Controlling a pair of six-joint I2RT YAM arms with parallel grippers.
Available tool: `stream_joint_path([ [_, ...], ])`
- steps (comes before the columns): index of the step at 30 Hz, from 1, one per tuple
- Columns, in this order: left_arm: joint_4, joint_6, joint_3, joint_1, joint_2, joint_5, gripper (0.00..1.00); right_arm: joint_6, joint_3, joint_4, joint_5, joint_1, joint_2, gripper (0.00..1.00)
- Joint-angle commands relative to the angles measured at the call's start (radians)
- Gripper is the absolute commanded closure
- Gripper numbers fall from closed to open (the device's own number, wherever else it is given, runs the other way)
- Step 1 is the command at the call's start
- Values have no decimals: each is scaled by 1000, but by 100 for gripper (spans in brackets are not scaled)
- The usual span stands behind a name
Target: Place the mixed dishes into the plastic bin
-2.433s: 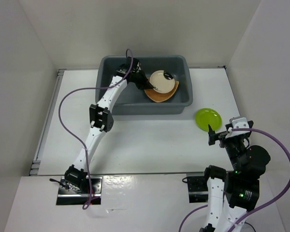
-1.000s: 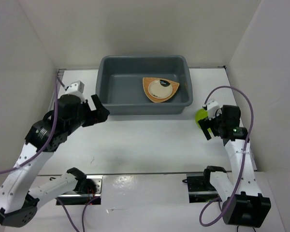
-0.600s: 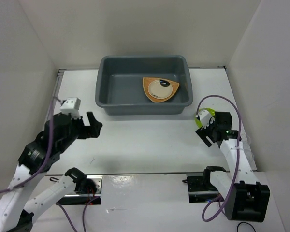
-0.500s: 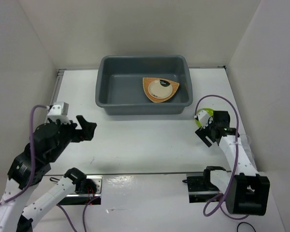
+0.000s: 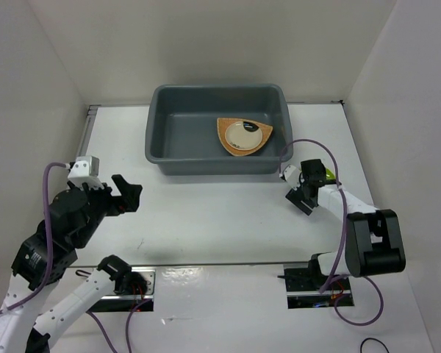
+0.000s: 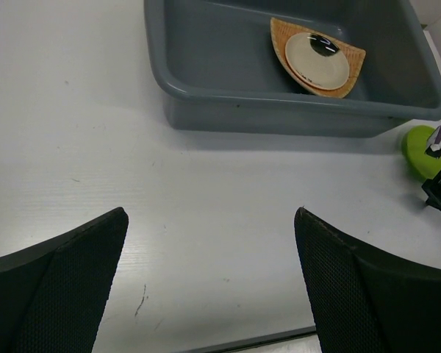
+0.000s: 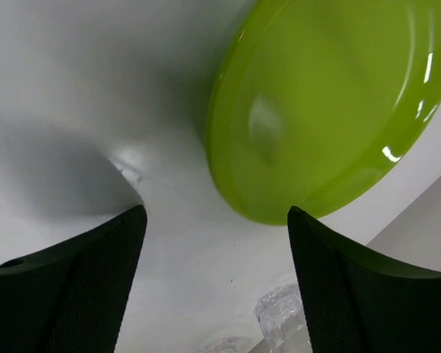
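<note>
Tabletop (image 5: 220, 213) bears lime-green plate (image 7: 316, 110) just ahead of right tool (image 7: 214, 220).

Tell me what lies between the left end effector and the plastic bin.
Only bare table separates the left end effector from the plastic bin, as the left wrist view shows.

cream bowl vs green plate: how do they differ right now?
Colour: cream bowl is pale, green plate glossy lime. Place: the bowl sits on the woven plate inside the bin; the green plate lies on the table outside it. Both are round.
</note>
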Motion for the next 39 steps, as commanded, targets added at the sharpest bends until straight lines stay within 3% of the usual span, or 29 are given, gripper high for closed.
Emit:
stream_joint_path([
  [1,29,-3,-8,3,-24,-41,0,55,14,100,49,20,59,18],
  [7,29,-12,-8,3,-24,-50,0,76,14,137,68,20,87,24],
  [15,29,-22,-8,3,-44,-70,0,76,23,158,77,29,107,41],
  [29,29,-22,-17,3,-72,-81,0,125,33,151,105,63,145,100],
  [35,29,-22,-17,3,-72,-90,0,125,46,59,115,81,15,100],
  [39,29,-22,-17,3,-72,-90,0,116,149,-36,128,101,-184,100],
])
